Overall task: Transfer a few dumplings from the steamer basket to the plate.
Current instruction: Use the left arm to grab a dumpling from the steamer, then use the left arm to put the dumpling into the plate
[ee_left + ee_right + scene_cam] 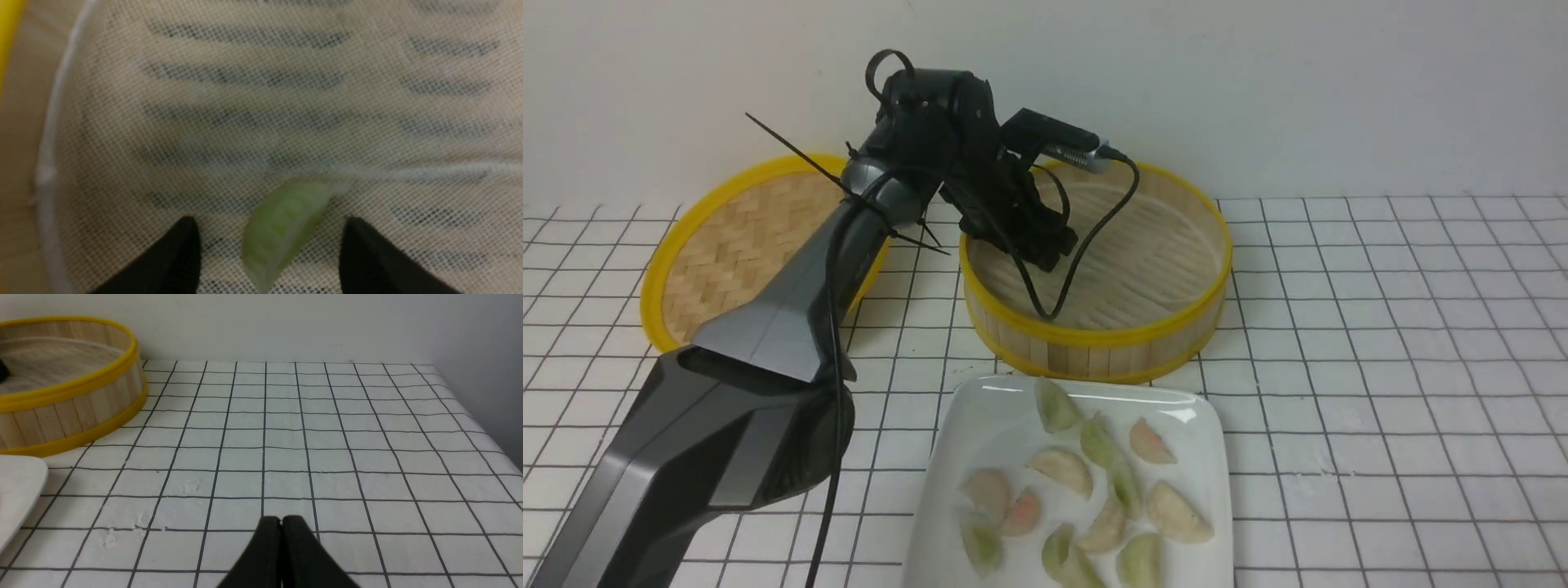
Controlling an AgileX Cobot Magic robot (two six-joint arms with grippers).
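Looks like robot test corner or lab; exact room cannot be told. Black robot arm [760,351] with loose cables reaching over table, camera [1049,135] mounted near its end. Table [1380,367] covered in white, black grid lines across it, some lines wavy, few small scuffs. Plain pale wall [1339,90] directly behind. Kitchen goods laid out on grid: bamboo steamer [1094,355], woven lid [743,237], white plate [972,408] with small dumplings [1062,471]. Homely wares, but machine and gridded top read as lab.
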